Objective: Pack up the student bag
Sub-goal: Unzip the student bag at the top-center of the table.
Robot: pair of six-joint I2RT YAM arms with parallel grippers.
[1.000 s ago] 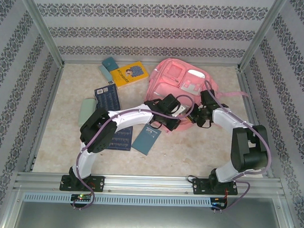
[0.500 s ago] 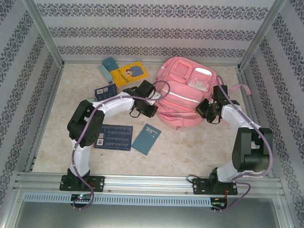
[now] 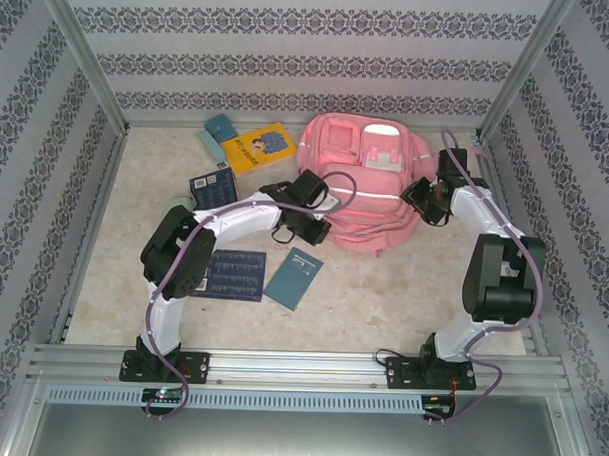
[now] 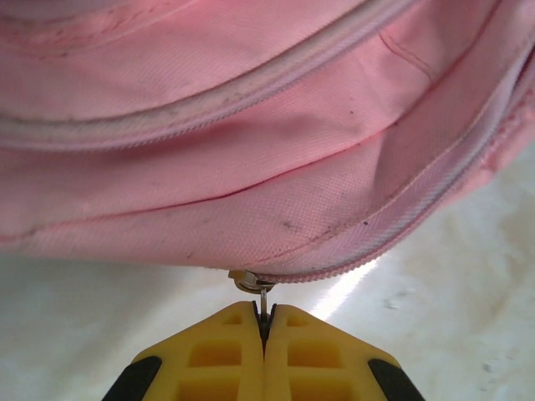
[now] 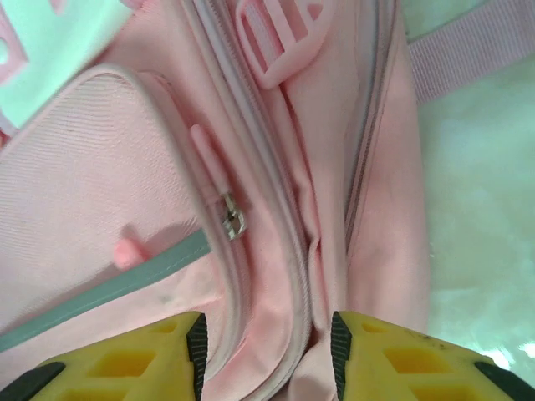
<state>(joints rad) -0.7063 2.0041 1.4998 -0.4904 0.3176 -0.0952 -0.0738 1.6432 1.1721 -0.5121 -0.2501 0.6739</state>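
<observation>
Toward the far middle of the table (image 3: 402, 291) lies the student bag (image 3: 365, 215), front pockets facing up, with 1 arm at each flank.

The left hand (image 4: 264, 322) is clenched on a small metal zip pull (image 4: 261, 294) that hangs from the bag's lower seam. The right hand (image 5: 267, 342) is released: its 2 yellow fingers (image 5: 134, 355) stand apart on either side of a fold of pink fabric without pinching it.

The bag looks soft and limp, so it will probably sag, crease and skid on the smooth table rather than hold its shape. It seems light for its bulk. The zip pull is the natural place to take hold, but it is thin and could slip out of a weak pinch. A strap, a seam ridge or a pocket edge would suit a steadying hold from the other side.

From above, the layout is clear: the bag, both arms, and a yellow book (image 3: 259, 148), a dark blue booklet (image 3: 228, 275) and a teal notebook (image 3: 294, 278) lying outside the bag. The fingers are too small to read there. Up close, the left wrist view settles the pinch on the pull, and the right wrist view adds a second zip slider (image 5: 232, 219) and a pink buckle (image 5: 276, 38).
</observation>
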